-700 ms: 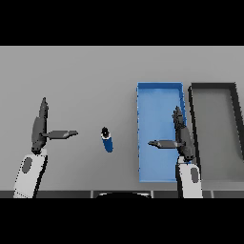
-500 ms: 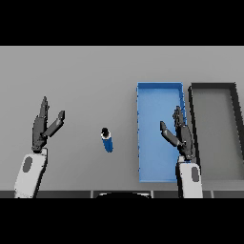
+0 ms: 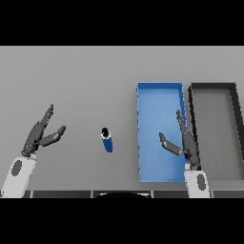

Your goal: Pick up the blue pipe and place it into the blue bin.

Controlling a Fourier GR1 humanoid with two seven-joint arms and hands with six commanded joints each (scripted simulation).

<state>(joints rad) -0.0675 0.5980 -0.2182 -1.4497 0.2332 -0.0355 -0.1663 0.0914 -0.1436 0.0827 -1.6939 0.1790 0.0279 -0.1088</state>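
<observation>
Pipe [image 3: 107, 140]: blue, short, with a dark far end, lay on the grey table [image 3: 86, 81] between the two hands, left of the blue bin [image 3: 159, 90] and apart from it. Black bin [image 3: 212, 86] stood just right of the blue one, possibly touching. Left hand [image 3: 42, 135] hung at the left and right hand [image 3: 183, 142] over the blue bin's right side, both with fingers straight and released, grasping nothing.
</observation>
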